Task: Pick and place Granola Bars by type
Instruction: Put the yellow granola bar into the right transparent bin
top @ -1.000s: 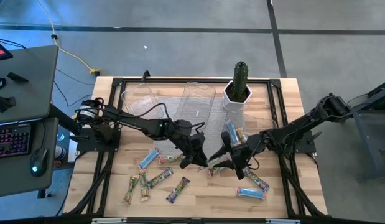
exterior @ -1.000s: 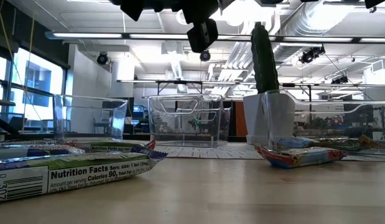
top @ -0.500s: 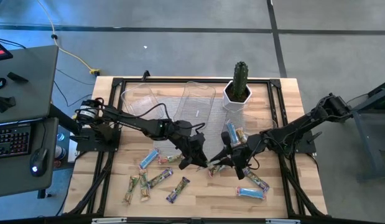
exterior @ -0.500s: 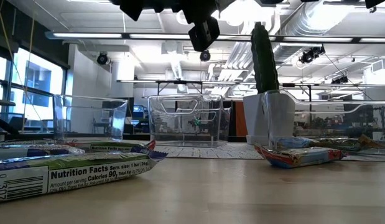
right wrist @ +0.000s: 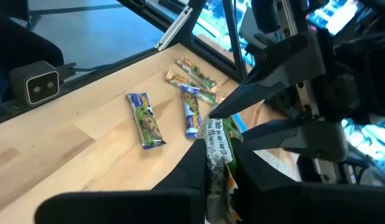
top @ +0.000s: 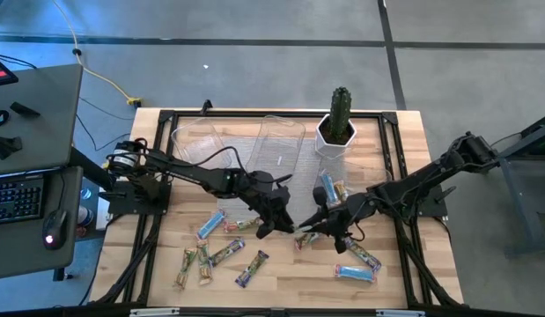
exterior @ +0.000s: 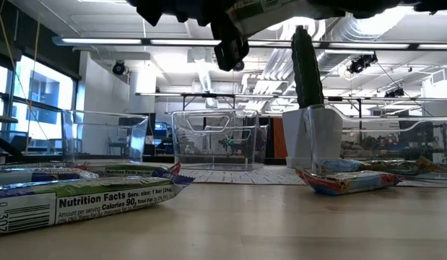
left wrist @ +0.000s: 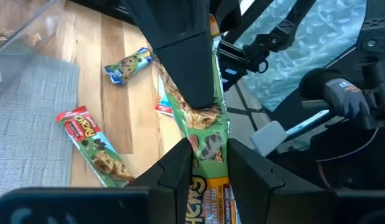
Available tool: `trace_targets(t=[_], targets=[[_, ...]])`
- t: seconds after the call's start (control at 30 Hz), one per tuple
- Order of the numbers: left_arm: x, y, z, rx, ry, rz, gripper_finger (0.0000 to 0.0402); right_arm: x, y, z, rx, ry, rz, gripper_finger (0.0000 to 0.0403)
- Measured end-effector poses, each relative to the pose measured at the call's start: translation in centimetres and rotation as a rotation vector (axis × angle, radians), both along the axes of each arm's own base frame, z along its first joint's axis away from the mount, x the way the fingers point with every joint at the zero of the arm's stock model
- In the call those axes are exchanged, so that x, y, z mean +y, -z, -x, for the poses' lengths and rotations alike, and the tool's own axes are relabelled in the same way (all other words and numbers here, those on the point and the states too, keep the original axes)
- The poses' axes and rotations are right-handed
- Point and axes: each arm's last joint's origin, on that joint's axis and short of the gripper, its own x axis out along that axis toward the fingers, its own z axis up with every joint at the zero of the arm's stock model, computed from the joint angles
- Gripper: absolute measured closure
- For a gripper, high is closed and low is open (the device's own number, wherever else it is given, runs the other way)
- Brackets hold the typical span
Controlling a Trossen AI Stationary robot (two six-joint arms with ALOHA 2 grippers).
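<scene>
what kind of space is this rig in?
Likely a robotics lab or open workshop: exposed ceiling ducts, a concrete floor, and a desk with keyboard beside the wooden table.

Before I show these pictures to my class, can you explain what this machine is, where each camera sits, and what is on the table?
Two dark robot arms with two-finger grippers work at a wooden table. One camera looks straight down, one sits level with the tabletop, and one rides on each wrist. Loose wrapped granola bars, three clear plastic trays and a green cactus in a white pot are on the table. Above the middle, the left gripper and the right gripper are both shut on one green-wrapped granola bar, one at each end, held off the table.
</scene>
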Motion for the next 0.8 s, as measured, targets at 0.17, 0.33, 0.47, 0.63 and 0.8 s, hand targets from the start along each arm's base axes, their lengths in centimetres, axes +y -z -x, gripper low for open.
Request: trace_targets(t=[0.17, 0.33, 0.47, 0.63, 0.8], targets=[[0.0, 0.0, 0.0, -0.013, -0.006, -0.021, 0.0309, 0.2, 0.1, 0.1, 0.020, 0.010, -0.034, 0.0379], [0.0, 0.0, 0.0, -0.014, -0.005, -0.031, 0.0309, 0.7, 0.2, 0.4, 0.018, 0.050, -0.012, 0.0368], [0.0, 0.1, 0.0, -0.003, -0.010, -0.035, 0.0309, 1.0, 0.4, 0.6, 0.042, 0.053, -0.024, 0.0383], [0.1, 0.1, 0.0, -0.004, -0.039, -0.047, 0.0309, 1.5, 0.8, 1.0, 0.094, 0.071, -0.061, 0.0382], [0.3, 0.3, 0.0, 0.014, -0.082, -0.067, 0.0309, 2.2, 1.1, 1.8, 0.118, 0.179, -0.038, 0.0369]])
